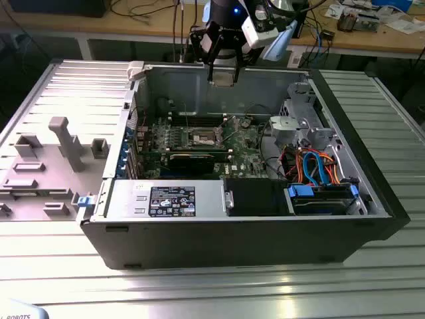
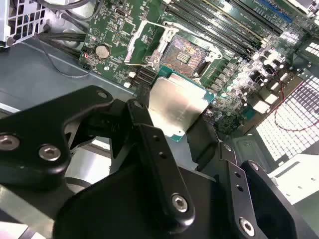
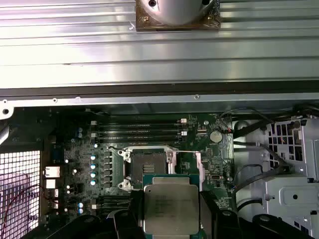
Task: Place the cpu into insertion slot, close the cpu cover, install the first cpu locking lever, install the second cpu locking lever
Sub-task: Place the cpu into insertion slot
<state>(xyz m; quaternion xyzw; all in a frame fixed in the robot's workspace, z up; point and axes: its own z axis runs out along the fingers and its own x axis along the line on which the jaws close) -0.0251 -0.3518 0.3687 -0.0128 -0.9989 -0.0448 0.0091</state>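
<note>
The hand (image 1: 223,70) hangs high above the open computer case (image 1: 372,199), over its far wall and well apart from the insertion slot (image 1: 204,138). Its black fingers (image 3: 133,213) pinch the cpu (image 3: 171,209) by two opposite edges, silvery top showing. The arm is cut off by the upper edge of the exterior view, and in both wrist views the finger links run out of the picture. The fingers hide the cpu's side edges.

The insertion slot lies bare, its dark centre uncovered inside the shiny rim. Beside it the cpu cover (image 2: 168,37) stands swung open, seen at a slant in the second wrist view; how far it tilts is hard to judge. The memory slots (image 3: 144,130) run alongside the insertion slot, and a round coin cell (image 3: 215,135) sits near it on the green board. In the exterior view a long black card (image 1: 192,158) lies just beside the slot on the near side.

There is faint print on the cpu's top in the first wrist view, too small to make out. A black and white label (image 1: 172,201) on the grey box at the case's near wall, well away from the slot, is equally unreadable. The case rests on a ribbed metal surface (image 1: 212,286).
</note>
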